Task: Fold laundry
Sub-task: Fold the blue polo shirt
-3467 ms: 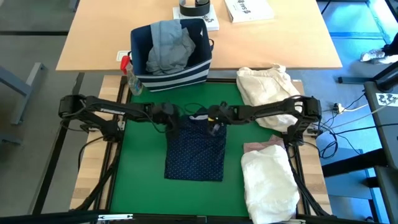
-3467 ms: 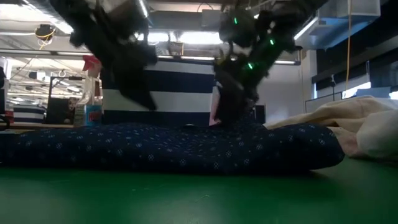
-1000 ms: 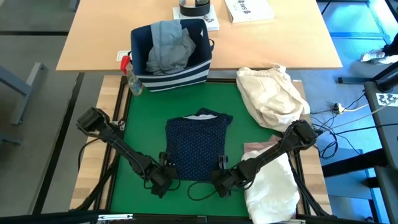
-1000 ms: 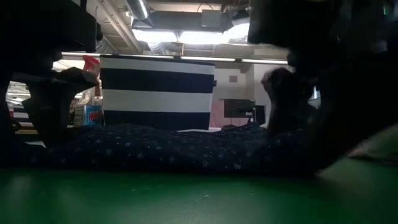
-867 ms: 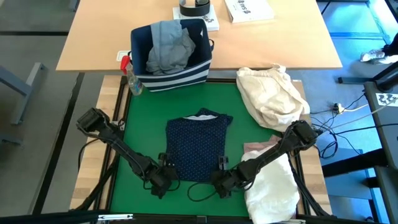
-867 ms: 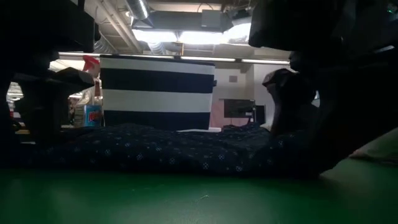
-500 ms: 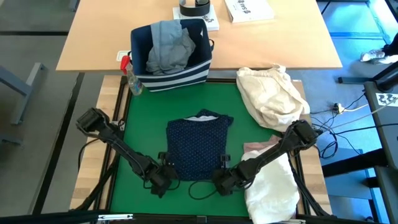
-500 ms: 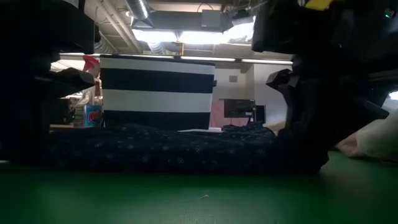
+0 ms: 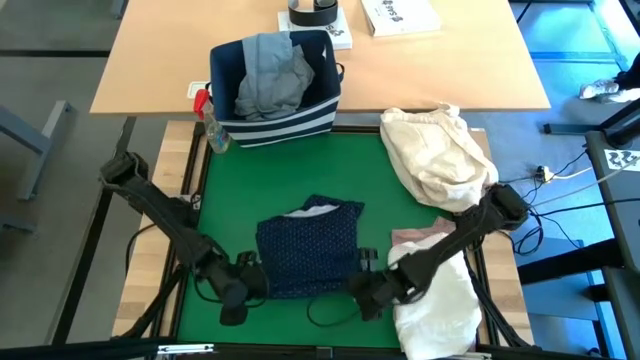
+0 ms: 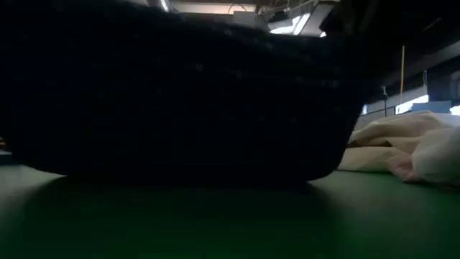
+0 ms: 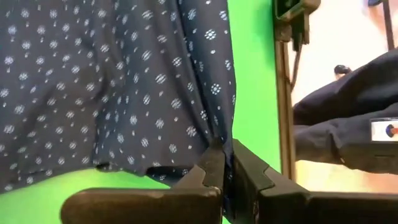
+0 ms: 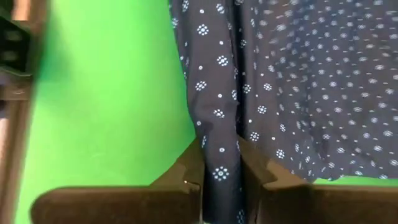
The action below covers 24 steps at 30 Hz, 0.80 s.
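Pinching navy dotted shirt [image 9: 308,255] corners, left gripper [image 11: 225,175] clamped, right gripper [image 12: 221,174] clamped

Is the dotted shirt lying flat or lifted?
Partly lifted: both grippers pinch the dotted shirt's near corners, and its raised hem fills the low view.

Four pieces of laundry show: one navy white-dotted shirt [image 9: 308,250] on the green worktop [image 9: 230,190], one white shirt [image 9: 435,295], one pale pink top [image 9: 415,237] peeking from under it, and one pair of light grey jeans [image 9: 268,72] in the single navy striped bin [image 9: 285,118]. There is also one cream-beige cloth bundle [image 9: 435,150] and one spray bottle [image 9: 208,125]. Two arms are in view, each with two fingers, so four fingers in all.
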Available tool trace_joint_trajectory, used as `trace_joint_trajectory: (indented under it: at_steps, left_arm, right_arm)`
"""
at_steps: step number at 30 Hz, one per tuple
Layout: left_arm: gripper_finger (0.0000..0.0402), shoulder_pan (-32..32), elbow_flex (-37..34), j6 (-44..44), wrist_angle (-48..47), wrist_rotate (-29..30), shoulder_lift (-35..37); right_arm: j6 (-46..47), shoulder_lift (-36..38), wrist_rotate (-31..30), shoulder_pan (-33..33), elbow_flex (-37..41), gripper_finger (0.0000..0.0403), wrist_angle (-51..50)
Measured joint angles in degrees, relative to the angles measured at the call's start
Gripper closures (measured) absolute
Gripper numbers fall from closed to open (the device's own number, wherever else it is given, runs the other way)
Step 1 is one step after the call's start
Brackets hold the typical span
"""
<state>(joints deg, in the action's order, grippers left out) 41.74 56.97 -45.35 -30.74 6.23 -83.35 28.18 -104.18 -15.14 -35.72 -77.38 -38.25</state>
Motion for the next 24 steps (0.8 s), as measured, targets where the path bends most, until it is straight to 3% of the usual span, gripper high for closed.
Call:
trace_joint_trajectory:
  at_steps: [7,12,16,24]
  left_arm:
    - [0.0396,5.28,0.12,-7.95,3.97,1.42,-1.74]
    - [0.0396,3.72,5.6,-5.22,-5.17,2.88,2.67]
    - [0.0396,-0.45,8.69,1.4,-12.47,7.33,7.74]
    - [0.0396,-12.1,6.85,11.45,-20.05,17.3,14.51]
  right_arm:
    - [4.6,-0.65,1.13,-6.33,-0.14,0.0358,5.57]
    - [3.6,1.78,-0.19,-6.51,-4.71,0.0358,-0.7]
    - [0.66,5.19,-2.32,-3.38,-6.78,0.0355,-6.22]
    - [1.78,9.57,-1.43,8.2,-6.27,0.0355,-14.78]
